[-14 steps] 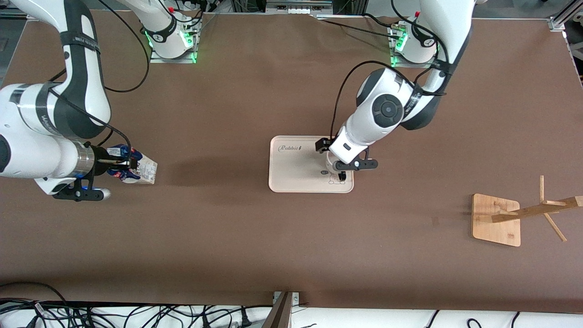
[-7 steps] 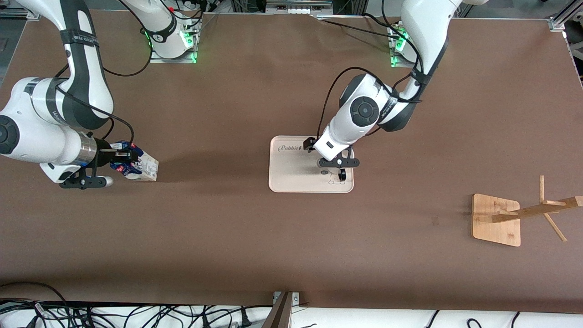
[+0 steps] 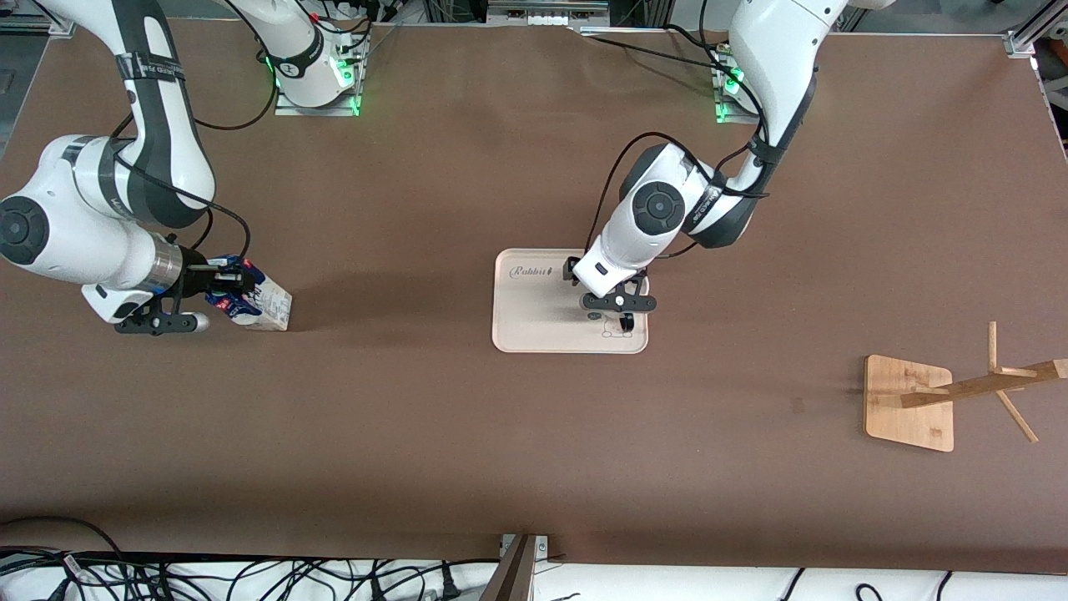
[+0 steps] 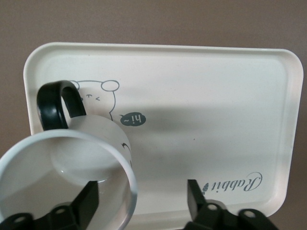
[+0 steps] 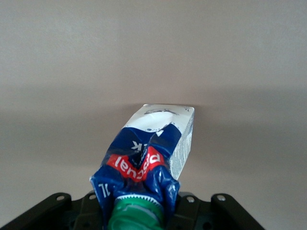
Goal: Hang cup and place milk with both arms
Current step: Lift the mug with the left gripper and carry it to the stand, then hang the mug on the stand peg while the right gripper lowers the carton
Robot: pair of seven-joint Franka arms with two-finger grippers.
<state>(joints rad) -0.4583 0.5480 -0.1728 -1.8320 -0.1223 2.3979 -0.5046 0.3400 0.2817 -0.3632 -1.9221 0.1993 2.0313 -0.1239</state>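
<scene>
The white cup [image 4: 72, 163] with a black loop handle stands on the beige tray [image 3: 534, 325], at the tray's end toward the left arm. My left gripper [image 3: 616, 310] is down over it and open. In the left wrist view one finger [image 4: 88, 203] is inside the cup and the other is outside, so the gripper [image 4: 141, 199] straddles the cup's wall. In the front view only the handle [image 3: 627, 322] shows under the hand. My right gripper [image 3: 219, 292] is shut on the crumpled blue top of the milk [image 3: 265, 305], which is tilted with its base toward the tray. The milk [image 5: 153, 143] also shows in the right wrist view.
A wooden cup rack [image 3: 909, 405] with slanted pegs stands near the left arm's end of the table, nearer to the front camera than the tray. The tray [image 4: 216, 96] carries a rabbit drawing and the word Rabbit. Cables lie along the table's front edge.
My left arm has come down over the cup and its hand now covers most of it. My right arm has shifted its elbow, and the milk has moved down and slightly away from the front camera.
</scene>
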